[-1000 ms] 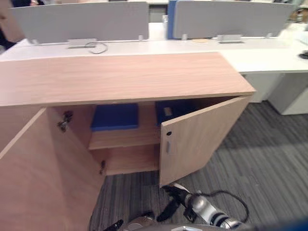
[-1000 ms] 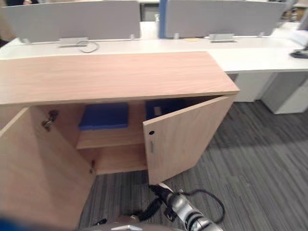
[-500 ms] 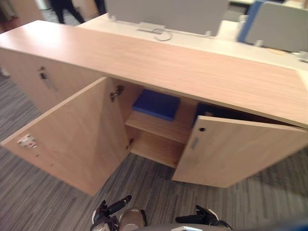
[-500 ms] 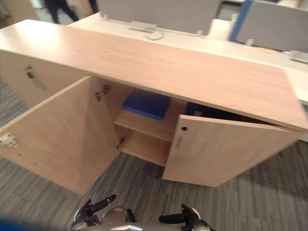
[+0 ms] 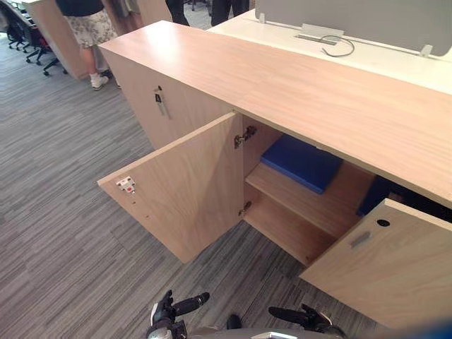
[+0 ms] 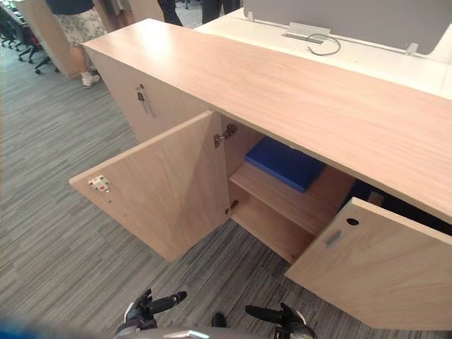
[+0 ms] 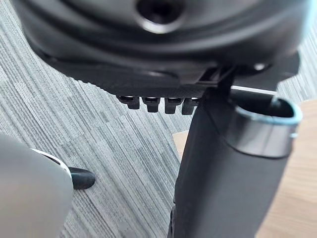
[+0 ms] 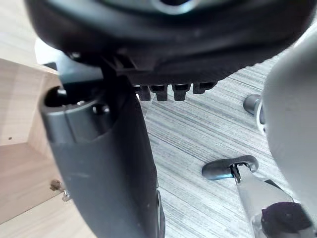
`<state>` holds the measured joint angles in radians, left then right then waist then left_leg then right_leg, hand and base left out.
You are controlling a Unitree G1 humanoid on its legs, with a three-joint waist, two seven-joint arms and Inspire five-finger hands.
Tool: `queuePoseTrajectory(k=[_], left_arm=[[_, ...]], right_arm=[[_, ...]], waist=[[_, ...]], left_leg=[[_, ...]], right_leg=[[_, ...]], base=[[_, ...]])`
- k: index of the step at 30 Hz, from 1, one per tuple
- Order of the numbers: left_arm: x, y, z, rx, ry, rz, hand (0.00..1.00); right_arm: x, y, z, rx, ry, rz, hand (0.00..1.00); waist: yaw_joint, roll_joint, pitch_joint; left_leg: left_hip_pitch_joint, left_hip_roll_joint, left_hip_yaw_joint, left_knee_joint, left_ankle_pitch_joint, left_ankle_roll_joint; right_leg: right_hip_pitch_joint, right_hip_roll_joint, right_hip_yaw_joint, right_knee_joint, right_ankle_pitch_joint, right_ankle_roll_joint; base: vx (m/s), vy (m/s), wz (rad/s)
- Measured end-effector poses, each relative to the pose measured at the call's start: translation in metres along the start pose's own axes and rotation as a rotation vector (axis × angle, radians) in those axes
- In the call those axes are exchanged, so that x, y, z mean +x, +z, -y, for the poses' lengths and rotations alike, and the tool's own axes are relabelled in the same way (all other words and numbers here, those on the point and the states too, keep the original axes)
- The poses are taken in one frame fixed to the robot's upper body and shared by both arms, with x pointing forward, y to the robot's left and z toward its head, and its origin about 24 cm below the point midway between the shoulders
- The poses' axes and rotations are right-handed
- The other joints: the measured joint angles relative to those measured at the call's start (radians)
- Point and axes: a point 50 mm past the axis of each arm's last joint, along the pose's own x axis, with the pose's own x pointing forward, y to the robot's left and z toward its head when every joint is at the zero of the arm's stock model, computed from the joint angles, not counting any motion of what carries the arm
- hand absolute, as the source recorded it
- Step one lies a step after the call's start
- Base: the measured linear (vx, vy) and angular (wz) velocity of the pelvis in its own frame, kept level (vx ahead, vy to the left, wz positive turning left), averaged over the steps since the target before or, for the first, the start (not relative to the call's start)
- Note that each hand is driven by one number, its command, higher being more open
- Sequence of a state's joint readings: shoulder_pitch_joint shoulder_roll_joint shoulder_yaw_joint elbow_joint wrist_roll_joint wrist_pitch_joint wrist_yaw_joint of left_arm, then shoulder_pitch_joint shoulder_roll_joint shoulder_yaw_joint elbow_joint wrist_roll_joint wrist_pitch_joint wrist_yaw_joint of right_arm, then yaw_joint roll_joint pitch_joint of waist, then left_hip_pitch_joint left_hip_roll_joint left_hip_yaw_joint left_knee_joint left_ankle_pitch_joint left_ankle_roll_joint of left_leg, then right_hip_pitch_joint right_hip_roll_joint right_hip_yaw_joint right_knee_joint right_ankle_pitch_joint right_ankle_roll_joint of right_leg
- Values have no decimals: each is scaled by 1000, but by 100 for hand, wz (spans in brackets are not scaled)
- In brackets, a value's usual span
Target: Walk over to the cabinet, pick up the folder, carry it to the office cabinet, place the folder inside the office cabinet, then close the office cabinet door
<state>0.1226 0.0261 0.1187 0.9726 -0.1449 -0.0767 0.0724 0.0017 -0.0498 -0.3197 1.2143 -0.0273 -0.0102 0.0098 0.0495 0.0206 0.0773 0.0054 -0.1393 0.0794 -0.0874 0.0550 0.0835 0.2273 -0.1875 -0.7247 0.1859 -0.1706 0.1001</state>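
Swinging left, the whole view has shifted over the last second: a camera move, not the furniture's. The office cabinet (image 5: 296, 85) is as it was. The blue folder (image 5: 304, 164) lies flat on the upper shelf (image 5: 311, 206) inside. The left door (image 5: 191, 191) now sits mid-view, wide open over the carpet (image 5: 63, 212); the right door (image 5: 395, 268) is half ajar.

Judgement: placing looks done, door closing remains, probably the left door first.

Left hand (image 5: 173, 309) and right hand (image 5: 304, 318) hang low at the near edge, fingers loose, empty, touching nothing and well apart from both doors.
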Motion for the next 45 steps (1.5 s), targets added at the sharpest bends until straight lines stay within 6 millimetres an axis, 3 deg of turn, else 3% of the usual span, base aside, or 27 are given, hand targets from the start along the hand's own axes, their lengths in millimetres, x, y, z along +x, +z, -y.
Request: queuePoseTrajectory(k=[2,3,4,5,6,8,9,12,16,18,19,20,22,25,28,29,33,36,45], left_arm=[[-3,0,8,19,-47,14,100],[-4,5,15,38,-85,44,100],[-4,9,19,53,-103,63,100],[-4,16,22,75,-120,88,100],[-5,19,23,78,-126,105,100],[-8,18,23,95,-135,113,100],[-11,13,20,98,-135,110,100],[-14,6,8,86,-110,91,100],[-14,11,2,63,-97,103,100],[-13,21,1,45,-93,138,100],[-12,37,1,31,-87,188,100],[-12,44,2,27,-85,211,100],[-17,72,3,-4,-74,327,100],[-23,93,-11,-18,1,415,100],[-33,124,-21,-15,77,544,100],[-36,136,-22,-5,105,589,100],[-41,155,-25,-5,156,657,100],[-41,166,-23,-19,163,674,100],[-44,185,-29,-1,189,725,100]], right_arm=[[-1,-3,17,84,-53,-9,100],[-2,-1,24,82,-73,-1,100],[-2,1,26,86,-80,14,100],[-3,4,27,86,-85,40,100],[-2,5,26,90,-83,47,100],[-2,3,19,99,-68,41,100],[-2,1,14,114,-58,34,100],[-3,-6,5,109,-36,13,100],[-3,-10,2,94,-19,4,100],[-4,-11,-2,93,-10,1,100],[-4,-11,-8,75,7,7,100],[-4,-10,-10,68,11,12,100],[-3,-1,-7,83,3,48,100],[-6,-2,-2,107,-9,71,100],[-9,-9,3,117,-17,80,100],[-10,-14,5,137,-21,68,100],[-11,-18,6,152,-6,60,100],[-11,-20,5,156,-3,50,100],[-11,-21,6,176,-1,47,100]], waist=[[-7,35,8],[-14,41,6],[-22,41,10],[-26,32,16],[-22,25,18],[-19,19,12],[-17,8,-2],[2,-21,-23],[1,-37,-30],[1,-58,-19],[0,-83,-7],[-1,-86,-2],[-3,-43,25],[-8,-31,20],[-9,-37,-18],[-9,-41,-37],[-9,-30,-60],[-11,-34,-76],[-14,-29,-82]], left_leg=[[15,-9,-71,7,1,2],[25,-22,-136,23,-2,13],[26,-36,-176,32,-2,30],[22,-56,-239,52,-1,35],[25,-68,-281,60,-1,35],[34,-79,-333,59,-5,29],[36,-85,-353,54,-12,19],[28,-70,-366,41,-18,6],[8,-7,-361,52,-33,-25],[0,13,-362,85,-53,-56],[-39,22,-342,160,-84,-84],[-66,29,-298,210,-108,-83],[-166,140,-12,438,-249,-46],[-161,155,-5,467,-264,-55],[-131,125,-1,346,-214,-52],[-93,105,4,249,-164,-49],[4,90,18,56,-71,-48],[29,92,24,1,-45,-50],[49,116,62,1,-44,-53]], right_leg=[[-16,-53,-49,176,-10,-14],[-73,-121,-14,371,-43,-58],[-99,-139,34,438,-76,-83],[-146,-129,180,465,-118,-79],[-192,-99,346,452,-146,-47],[-213,-69,527,371,-159,-15],[-211,-69,570,277,-145,7],[-192,-55,569,96,-101,30],[-163,17,564,-10,-55,-6],[-138,44,553,-30,-41,-22],[-134,56,535,-29,-34,-29],[-134,64,527,-28,-31,-30],[-119,137,512,-14,-28,-35],[-112,147,518,3,-33,-43],[-146,124,532,5,-34,-44],[-156,108,536,5,-33,-44],[-156,102,550,0,-30,-48],[-154,109,557,-13,-26,-54],[-139,134,598,-42,11,-71]], base=[[76,27,114],[67,64,123],[74,53,171],[60,1,165],[44,-24,148],[6,-75,96],[-21,-102,77],[-2,-180,18],[44,-262,-4],[14,-225,22],[-12,-194,31],[-46,-174,32],[-81,-75,7],[-26,-56,-10],[0,0,0],[0,0,0],[34,-1,-10],[20,-9,-7],[-24,-21,-13]])
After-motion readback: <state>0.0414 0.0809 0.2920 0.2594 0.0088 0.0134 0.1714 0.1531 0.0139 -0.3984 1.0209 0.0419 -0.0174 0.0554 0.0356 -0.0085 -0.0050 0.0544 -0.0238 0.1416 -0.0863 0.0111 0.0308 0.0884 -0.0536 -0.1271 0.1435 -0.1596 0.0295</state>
